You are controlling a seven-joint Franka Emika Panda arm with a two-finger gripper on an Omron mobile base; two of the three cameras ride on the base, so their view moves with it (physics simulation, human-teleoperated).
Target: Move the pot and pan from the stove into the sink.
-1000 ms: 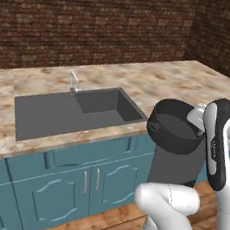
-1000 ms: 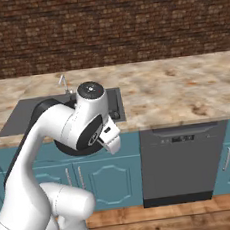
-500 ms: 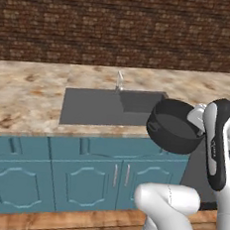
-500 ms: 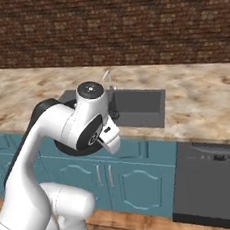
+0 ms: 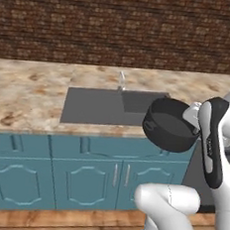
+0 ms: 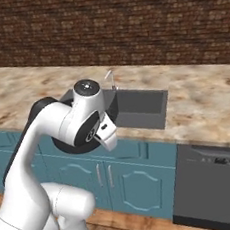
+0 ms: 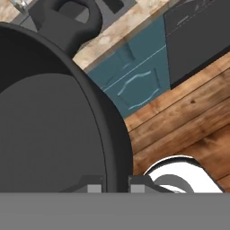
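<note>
Dark grey pot (image 5: 170, 124) clamped by rim in jaws (image 7: 116, 186), carried in air in front of counter (image 5: 29, 96) edge, just right of sink (image 5: 100, 105). Next: keep pot level, swing left over basin, lower before release. Vs 0.5 s ago: view shifted w/ base, sink now nearer centre.

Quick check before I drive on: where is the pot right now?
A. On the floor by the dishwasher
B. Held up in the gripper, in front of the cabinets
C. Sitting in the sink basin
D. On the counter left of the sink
B: the pot hangs tilted in the gripper, whose fingers pinch its rim, short of the sink and above the floor.
</note>
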